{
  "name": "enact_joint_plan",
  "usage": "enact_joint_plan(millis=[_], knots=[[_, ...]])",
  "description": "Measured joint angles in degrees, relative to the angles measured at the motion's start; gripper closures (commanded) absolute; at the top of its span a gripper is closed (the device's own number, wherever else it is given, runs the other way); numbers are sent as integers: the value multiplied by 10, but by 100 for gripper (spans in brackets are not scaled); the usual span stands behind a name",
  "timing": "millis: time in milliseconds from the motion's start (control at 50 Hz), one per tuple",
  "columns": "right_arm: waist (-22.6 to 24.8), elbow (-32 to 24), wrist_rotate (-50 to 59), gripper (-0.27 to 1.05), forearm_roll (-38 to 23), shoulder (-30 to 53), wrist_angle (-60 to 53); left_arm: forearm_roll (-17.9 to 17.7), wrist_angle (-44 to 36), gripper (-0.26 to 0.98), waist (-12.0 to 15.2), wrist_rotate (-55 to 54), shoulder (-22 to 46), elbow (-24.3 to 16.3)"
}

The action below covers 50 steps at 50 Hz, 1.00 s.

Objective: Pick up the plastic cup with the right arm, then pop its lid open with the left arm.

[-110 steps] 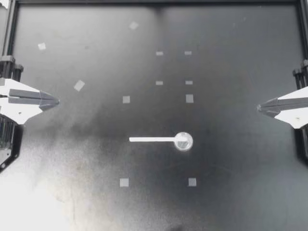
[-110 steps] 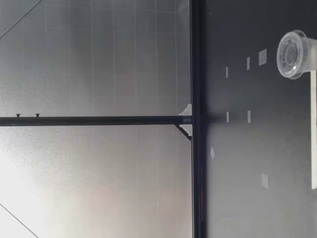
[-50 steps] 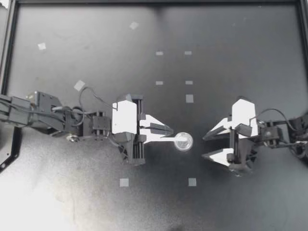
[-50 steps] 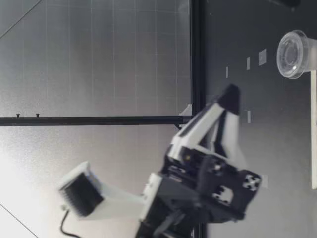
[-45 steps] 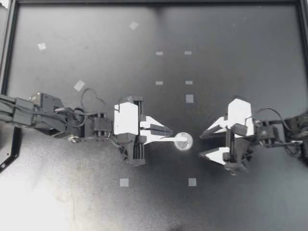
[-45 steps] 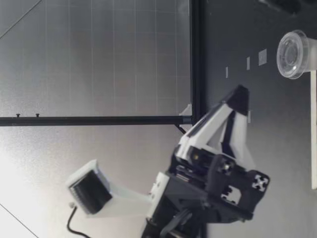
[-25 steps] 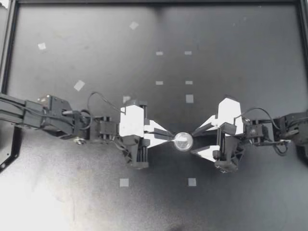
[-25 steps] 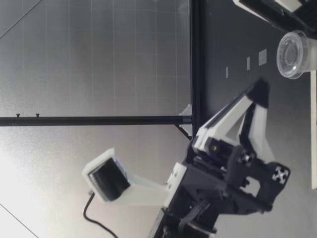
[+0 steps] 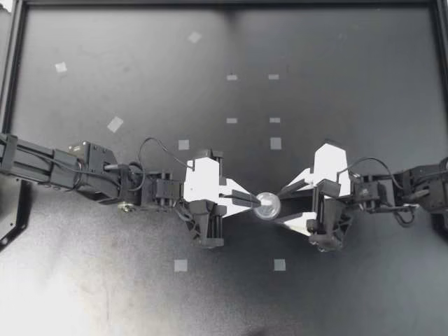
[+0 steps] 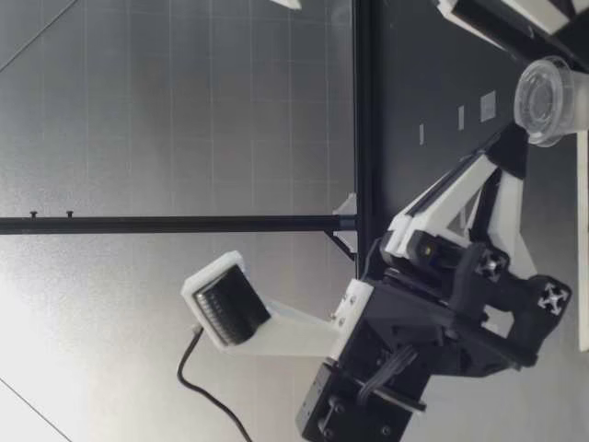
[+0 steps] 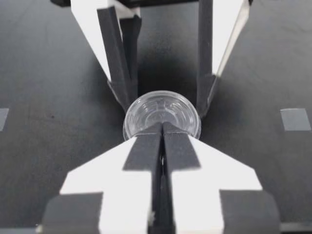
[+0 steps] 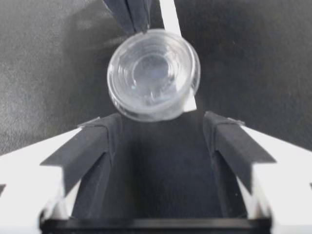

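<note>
A small clear plastic cup (image 9: 267, 205) stands upright on the end of a flat white strip (image 12: 170, 17) on the black table. My left gripper (image 9: 256, 201) is shut, its tips touching the cup's rim above the strip. In the left wrist view its closed fingertips (image 11: 162, 127) meet the cup (image 11: 161, 109). My right gripper (image 9: 282, 206) is open, with one finger on each side just short of the cup. In the right wrist view the cup (image 12: 153, 73) sits just ahead of the open gripper (image 12: 162, 122). The low view shows the cup (image 10: 545, 99) with my left gripper (image 10: 513, 147) beside it.
Several small grey tape squares lie on the table, among them one (image 9: 276, 143) behind the cup and two (image 9: 180, 265) (image 9: 279, 264) in front. A black frame rail (image 9: 14, 70) borders the table. The left arm's cable (image 10: 207, 387) hangs behind its wrist.
Both arms came in from the table's sides toward the cup. The left gripper came down to the cup's rim. The right gripper's open fingers closed in on the cup.
</note>
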Motion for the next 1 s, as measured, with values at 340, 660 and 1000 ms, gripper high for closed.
enact_joint_plan(millis=[340,660,1000], knots=[[-1,-11,1,10,-1,16,-6,0,0,73,0,-2,6,0],[-1,-11,1,10,-4,16,-6,0,0,73,0,-11,20,0],[-1,-20,-7,11,-7,16,-5,-1,0,73,-1,-11,20,0]])
